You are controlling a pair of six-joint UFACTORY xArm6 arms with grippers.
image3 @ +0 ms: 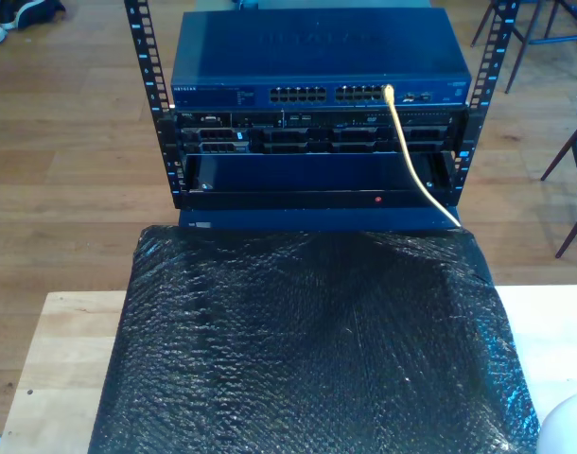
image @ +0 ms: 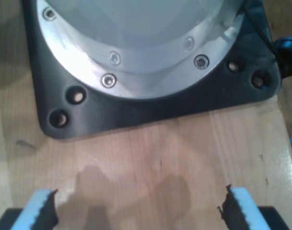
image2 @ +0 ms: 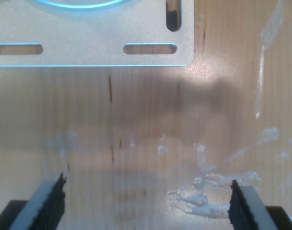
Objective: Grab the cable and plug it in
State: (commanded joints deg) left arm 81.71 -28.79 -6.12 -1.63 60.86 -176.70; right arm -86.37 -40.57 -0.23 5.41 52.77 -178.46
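The cable [image3: 416,161] is thin and pale yellow. In the exterior view its upper end sits in a port on the front of the blue network switch [image3: 317,57], and it hangs down to the far right edge of the black sheet. My first gripper [image: 139,206] is open over bare wood, with nothing between its fingers [image: 43,208]. My second gripper [image2: 148,196] is also open over bare wood, holding nothing.
A black bubble-wrap sheet [image3: 317,350] covers most of the wooden table [image3: 61,350]. The switch sits in a black rack [image3: 151,85] beyond it. A black base plate [image: 151,110] lies ahead of my first gripper. A slotted aluminium plate [image2: 88,33] and white residue [image2: 203,191] lie near my second.
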